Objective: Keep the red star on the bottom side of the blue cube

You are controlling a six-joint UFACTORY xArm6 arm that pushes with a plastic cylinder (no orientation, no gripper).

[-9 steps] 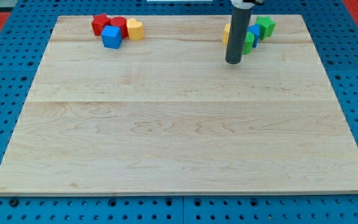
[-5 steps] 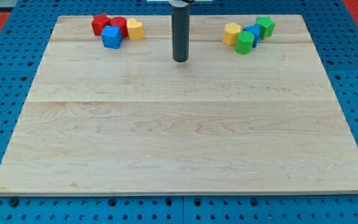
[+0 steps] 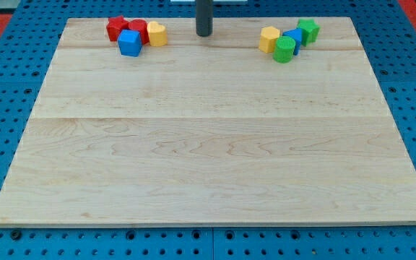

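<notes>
The blue cube sits near the view's top left of the wooden board. The red star lies just up and left of it, touching it. A second red block sits right behind the cube, and a yellow block is on the cube's right. My tip is near the board's top edge, about a block's width or more to the right of the yellow block, touching no block.
A second cluster sits at the top right: a yellow block, a green cylinder, a blue block and a green block. Blue pegboard surrounds the board.
My tip has moved from beside the top-right cluster leftward, then toward the view's top. No block has moved.
</notes>
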